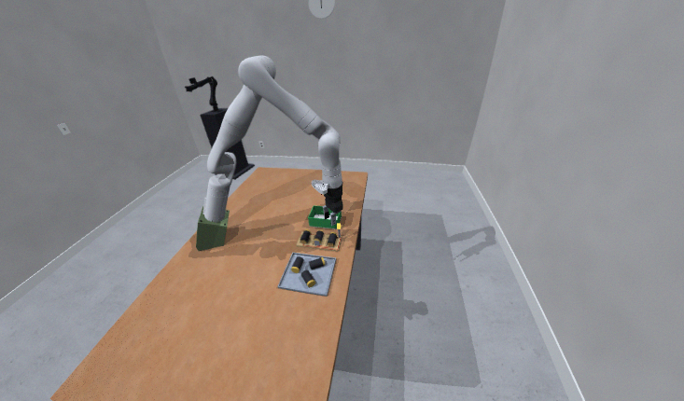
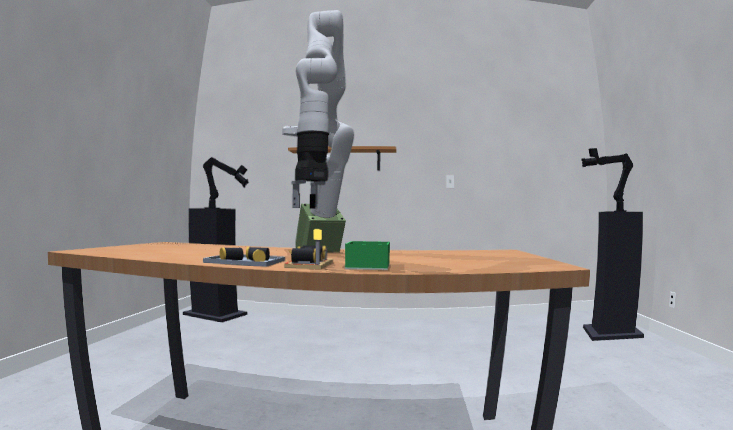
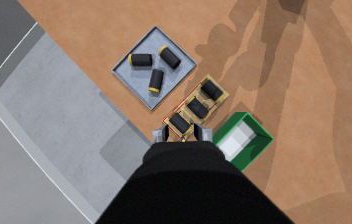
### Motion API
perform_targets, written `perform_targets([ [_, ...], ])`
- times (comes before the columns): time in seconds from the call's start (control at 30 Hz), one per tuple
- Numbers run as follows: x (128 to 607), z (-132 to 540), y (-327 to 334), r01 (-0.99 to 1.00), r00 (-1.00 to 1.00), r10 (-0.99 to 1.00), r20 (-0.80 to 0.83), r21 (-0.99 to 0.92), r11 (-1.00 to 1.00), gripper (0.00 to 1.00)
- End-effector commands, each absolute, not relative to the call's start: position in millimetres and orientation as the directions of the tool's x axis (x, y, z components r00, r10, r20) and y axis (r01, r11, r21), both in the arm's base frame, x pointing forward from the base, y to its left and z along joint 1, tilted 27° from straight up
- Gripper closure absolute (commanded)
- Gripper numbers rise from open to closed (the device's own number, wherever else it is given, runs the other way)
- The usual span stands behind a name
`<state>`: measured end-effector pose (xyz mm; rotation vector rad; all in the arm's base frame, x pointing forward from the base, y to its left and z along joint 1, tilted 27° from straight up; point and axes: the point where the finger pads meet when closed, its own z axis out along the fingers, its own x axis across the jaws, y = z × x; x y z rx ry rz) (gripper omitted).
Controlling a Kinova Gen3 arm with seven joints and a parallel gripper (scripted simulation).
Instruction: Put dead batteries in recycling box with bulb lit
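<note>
A tan battery holder (image 3: pixel 194 107) lies on the wooden table with three black batteries seated side by side; it also shows in the top view (image 1: pixel 319 239). Its bulb (image 2: pixel 317 235) glows yellow on a post at one end. A grey tray (image 3: pixel 154 67) beside it holds three loose black batteries with yellow ends, lying at different angles. The green recycling box (image 3: pixel 240 141) stands upright on the table on the holder's other side, and I see no battery in it. My gripper (image 2: pixel 303 194) is open and empty, well above the bulb end of the holder, fingers pointing down.
The holder, tray and box sit close to the table's long edge (image 1: pixel 351 258). My arm's green base (image 1: pixel 212 229) stands at the opposite side of the table. Two black camera stands are on the floor behind the table.
</note>
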<state>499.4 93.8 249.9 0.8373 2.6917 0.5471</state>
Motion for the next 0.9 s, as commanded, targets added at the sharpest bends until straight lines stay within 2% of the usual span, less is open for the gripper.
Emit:
perform_targets([
  [0.0, 499.9, 251.0, 95.3, 0.512, -0.779, 0.613, -0.128, 0.434, 0.741, 0.1],
  [0.87, 499.9, 251.0, 95.4, 0.802, -0.476, 0.876, 0.075, 0.446, 0.398, 0.1],
])
